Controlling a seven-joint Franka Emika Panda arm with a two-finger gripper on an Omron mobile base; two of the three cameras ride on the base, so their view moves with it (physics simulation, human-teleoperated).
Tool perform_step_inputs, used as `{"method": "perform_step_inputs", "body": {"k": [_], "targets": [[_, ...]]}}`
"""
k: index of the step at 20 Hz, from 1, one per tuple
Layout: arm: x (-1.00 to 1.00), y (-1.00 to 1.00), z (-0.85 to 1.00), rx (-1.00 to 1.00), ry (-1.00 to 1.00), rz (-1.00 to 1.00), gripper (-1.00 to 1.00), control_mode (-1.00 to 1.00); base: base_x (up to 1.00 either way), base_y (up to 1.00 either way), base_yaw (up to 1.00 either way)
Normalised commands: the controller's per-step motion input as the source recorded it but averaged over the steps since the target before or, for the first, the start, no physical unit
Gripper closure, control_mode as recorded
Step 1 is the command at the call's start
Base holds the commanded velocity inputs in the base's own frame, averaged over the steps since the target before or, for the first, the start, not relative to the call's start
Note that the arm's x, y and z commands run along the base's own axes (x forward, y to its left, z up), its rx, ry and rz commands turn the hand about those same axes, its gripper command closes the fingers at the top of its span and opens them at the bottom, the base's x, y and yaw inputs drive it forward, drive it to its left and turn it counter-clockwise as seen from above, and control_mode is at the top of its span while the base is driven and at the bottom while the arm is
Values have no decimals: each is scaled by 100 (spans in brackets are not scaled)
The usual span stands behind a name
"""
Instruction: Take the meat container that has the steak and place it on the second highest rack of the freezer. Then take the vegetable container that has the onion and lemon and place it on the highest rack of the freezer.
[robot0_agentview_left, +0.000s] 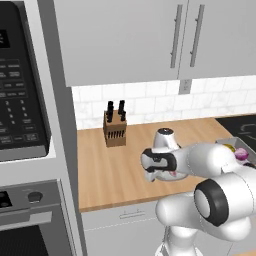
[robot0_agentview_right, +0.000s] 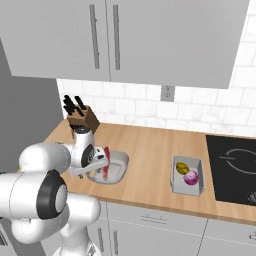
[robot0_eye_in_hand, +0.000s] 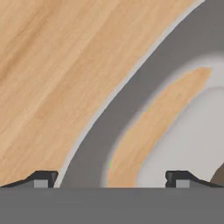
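The meat container (robot0_agentview_right: 116, 169) is a shallow grey dish on the wooden counter, with the red steak (robot0_agentview_right: 106, 156) lying in it. My gripper (robot0_eye_in_hand: 110, 179) is open, pointing down at the dish's near left edge. One fingertip (robot0_eye_in_hand: 41, 179) is over bare wood and the other over the dish's inside, with the grey rim (robot0_eye_in_hand: 131, 96) running between them. The white hand (robot0_agentview_right: 89, 156) covers part of the dish. The vegetable container (robot0_agentview_right: 176, 176) stands further right with the yellow lemon (robot0_agentview_right: 181, 167) and the purple onion (robot0_agentview_right: 191, 177) in it. The freezer is out of view.
A knife block (robot0_agentview_right: 82, 117) stands at the back left against the tiled wall. A black cooktop (robot0_agentview_right: 235, 167) lies at the right end of the counter. Wall cabinets (robot0_agentview_right: 125, 35) hang above. An oven stack (robot0_agentview_left: 25, 125) rises left of the counter.
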Motion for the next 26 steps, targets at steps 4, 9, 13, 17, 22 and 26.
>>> {"method": "perform_step_inputs", "body": {"k": [4,9,13,17,22,26], "targets": [[0,1,0,0,0,0,100,-100,0,0,0],[0,0,0,0,0,0,100,-100,0,0,0],[-4,0,3,0,0,0,100,-100,0,0,0],[-17,0,46,0,2,2,100,-100,0,0,0],[-29,0,65,0,2,9,100,-100,0,0,0],[-36,0,48,0,4,11,100,-100,0,0,0]]}}
